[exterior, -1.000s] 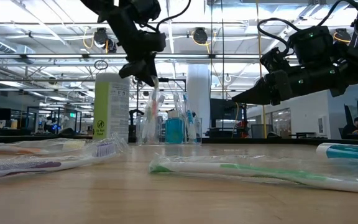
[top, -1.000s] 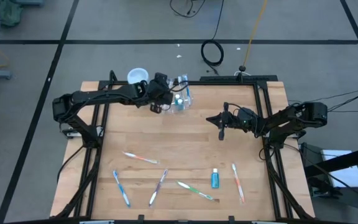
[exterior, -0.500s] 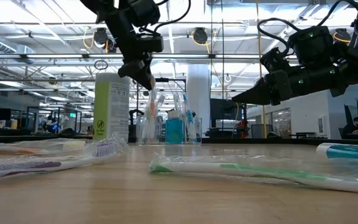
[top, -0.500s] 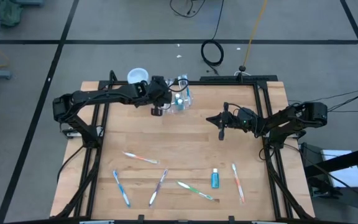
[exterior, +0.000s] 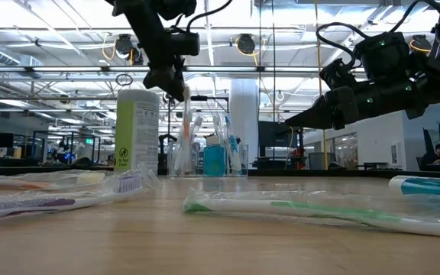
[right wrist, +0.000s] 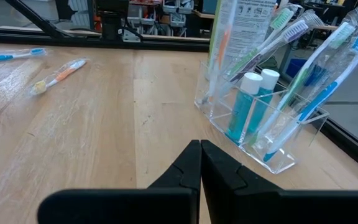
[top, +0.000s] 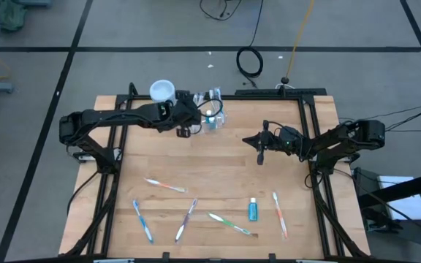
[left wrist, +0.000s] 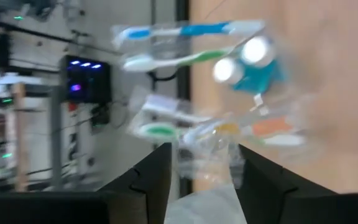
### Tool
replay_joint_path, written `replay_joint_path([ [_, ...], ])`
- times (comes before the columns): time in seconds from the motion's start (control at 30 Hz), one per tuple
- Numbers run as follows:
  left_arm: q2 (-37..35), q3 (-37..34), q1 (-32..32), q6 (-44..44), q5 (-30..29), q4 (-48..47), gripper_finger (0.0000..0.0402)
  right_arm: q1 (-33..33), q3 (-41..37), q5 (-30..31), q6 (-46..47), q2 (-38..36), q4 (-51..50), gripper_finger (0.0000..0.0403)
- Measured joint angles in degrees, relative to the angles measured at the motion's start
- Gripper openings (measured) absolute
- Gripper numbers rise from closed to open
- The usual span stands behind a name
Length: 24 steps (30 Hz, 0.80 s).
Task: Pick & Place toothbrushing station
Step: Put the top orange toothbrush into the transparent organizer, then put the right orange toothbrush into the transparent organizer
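The toothbrushing station (top: 212, 117) is a clear plastic holder that stands on its base at the table's far edge, with toothbrushes and blue tubes upright in it. It also shows in the low view (exterior: 208, 156) and the right wrist view (right wrist: 260, 124). My left gripper (top: 186, 130) hangs just above the holder's left end (left wrist: 229, 93), fingers apart. The top of a wrapped orange toothbrush (exterior: 182, 118) standing in the holder lies between them. My right gripper (top: 260, 155) is shut and empty above the table's middle right. My left gripper's two fingers (left wrist: 154, 180) stand on either side of the clear wrapper's top end (left wrist: 205, 202), coming from above. Whether they touch it, I cannot tell. The orange toothbrush stands upright with its lower end in the holder.
A green canister with a white lid (top: 161, 90) stands just left of the holder (exterior: 137, 130). Several loose toothbrushes (top: 163, 185) (top: 229, 223) (top: 279, 215) and a blue tube (top: 253, 209) lie on the near half of the table. Bare wood lies between them and the holder.
My left gripper has shifted slightly above the holder, staying at about the same height. The orange toothbrush has stayed standing in the holder, and more of it shows below the fingers.
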Motion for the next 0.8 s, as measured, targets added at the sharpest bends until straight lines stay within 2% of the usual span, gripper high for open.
replay_joint_path([
  [0.07, 0.0, 0.0, 0.3, -1.5, 2.3, 0.0, 0.0169, 0.0, 0.0, 0.0, 0.1, 0.0, 0.0, 0.0000],
  [0.23, 0.0, 0.0, 2.5, -5.1, 3.0, -0.4, 0.0186, 0.0, 0.0, 0.0, 0.1, 0.0, 0.0, 0.0000],
  [0.5, 0.0, 0.0, 5.4, -12.2, 6.0, -5.0, 0.0239, 0.1, 0.0, -0.3, 3.4, 0.0, 1.4, 0.0002],
  [0.67, -1.4, 0.0, 4.3, -12.0, -0.6, -10.9, 0.0261, 2.2, 1.2, -0.4, 6.5, 0.0, 5.2, 0.0028],
  [0.73, -2.8, 0.0, 4.8, -14.7, -0.4, -13.4, 0.0265, 4.3, 2.4, -0.5, 6.7, 0.0, 5.2, 0.0044],
  [0.8, -4.7, 0.0, 5.1, -17.9, 2.8, -13.9, 0.0266, 6.6, 4.0, -0.5, 6.1, 0.0, 5.1, 0.0063],
])
